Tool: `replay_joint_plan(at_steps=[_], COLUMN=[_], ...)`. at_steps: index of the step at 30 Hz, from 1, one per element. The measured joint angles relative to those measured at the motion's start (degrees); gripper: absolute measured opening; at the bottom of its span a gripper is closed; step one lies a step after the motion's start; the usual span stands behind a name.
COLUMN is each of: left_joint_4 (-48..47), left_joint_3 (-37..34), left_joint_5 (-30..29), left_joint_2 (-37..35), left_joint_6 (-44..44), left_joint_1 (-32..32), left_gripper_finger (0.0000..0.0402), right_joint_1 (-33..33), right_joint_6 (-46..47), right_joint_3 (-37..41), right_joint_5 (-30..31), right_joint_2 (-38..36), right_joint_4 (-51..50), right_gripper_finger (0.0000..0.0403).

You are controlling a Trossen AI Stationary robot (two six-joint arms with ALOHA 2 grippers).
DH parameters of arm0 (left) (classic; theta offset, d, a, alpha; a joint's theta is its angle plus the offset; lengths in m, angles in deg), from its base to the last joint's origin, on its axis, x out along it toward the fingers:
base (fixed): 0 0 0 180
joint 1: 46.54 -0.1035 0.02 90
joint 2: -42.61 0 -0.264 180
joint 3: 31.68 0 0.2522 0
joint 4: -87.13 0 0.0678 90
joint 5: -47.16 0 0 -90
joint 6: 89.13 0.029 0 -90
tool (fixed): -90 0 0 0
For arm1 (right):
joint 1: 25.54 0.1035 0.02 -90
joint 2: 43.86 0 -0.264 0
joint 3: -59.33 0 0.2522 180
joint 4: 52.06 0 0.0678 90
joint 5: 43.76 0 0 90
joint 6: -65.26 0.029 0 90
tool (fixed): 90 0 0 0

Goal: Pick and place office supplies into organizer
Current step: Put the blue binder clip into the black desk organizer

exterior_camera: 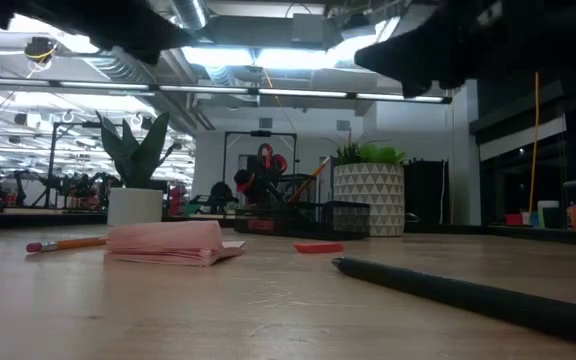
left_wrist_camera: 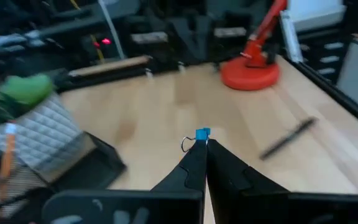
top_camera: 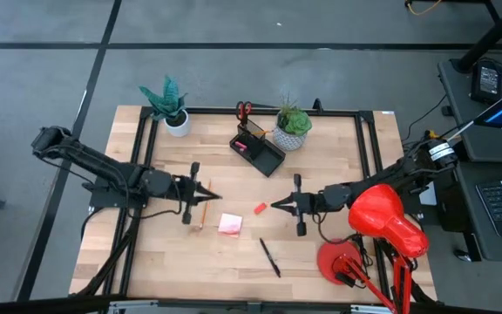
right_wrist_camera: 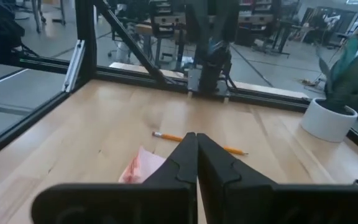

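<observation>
Going left to right across the worktop, we first meet the left gripper [top_camera: 209,195], hovering well above the orange-yellow pencil [top_camera: 205,214] with its fingers pressed together and a small blue clip between them. We judge only the left arm has committed to a pick, since both hang over the middle of the worktop but the right has nothing in hand.

Next comes the pink sticky-note pad [top_camera: 230,224], just beside the pencil, then the small red eraser [top_camera: 261,208] nearer the centre. A thin black pen [top_camera: 270,257] lies toward the near edge, well apart from the organizer [top_camera: 260,153]. That black tray sits toward the far edge, between two potted plants [top_camera: 167,105], and already carries the red-handled scissors [top_camera: 244,111] upright in its taller compartment, which keeps the blades tucked down.

The right gripper [top_camera: 276,205] points at the eraser, fingers pressed together, empty.

We count one pencil, one pad, one eraser, one pen loose; one pair of scissors stowed.
</observation>
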Motion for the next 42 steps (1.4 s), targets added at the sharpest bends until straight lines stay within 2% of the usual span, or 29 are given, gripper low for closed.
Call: replay_joint_plan(at_steps=[5,11,17,22,32,35,39,42], left_joint_4=[5.78,12.78,22.35,27.18,27.23,26.38,18.84,9.22], left_joint_3=[0.00,0.00,0.00,0.00,0.00,0.62,4.93,9.44], left_joint_5=[0.04,-0.67,-6.71,-7.93,-6.02,-4.50,-2.96,-2.90], left_joint_2=[3.10,9.24,16.29,21.58,27.27,28.15,29.87,32.05], left_joint_6=[3.22,1.29,1.63,1.41,-6.38,-8.01,-7.45,-7.42], left_joint_1=[-4.44,-9.73,-13.92,-17.87,-27.91,-30.59,-32.91,-34.00], left_gripper_finger=[0.0002,0.0002,0.0002,0.0002,0.0002,0.0002,0.0002,0.0002], right_joint_1=[-0.05,-0.46,-1.03,-2.69,-9.00,-10.76,-12.30,-12.99], right_joint_6=[-0.20,-0.70,-1.87,-1.72,-3.21,-2.81,-1.72,-1.52], right_joint_3=[2.72,3.15,3.15,3.15,3.15,3.15,3.17,3.17], right_joint_5=[2.55,3.08,5.35,5.99,5.85,3.58,-1.15,-1.38], right_joint_2=[0.00,0.00,0.00,0.00,0.02,0.04,0.07,0.07], right_joint_4=[3.17,3.29,3.17,2.72,1.91,1.18,1.10,1.09], right_gripper_finger=[0.0008,0.0008,0.0008,0.0008,0.0008,0.0008,0.0008,0.0008])
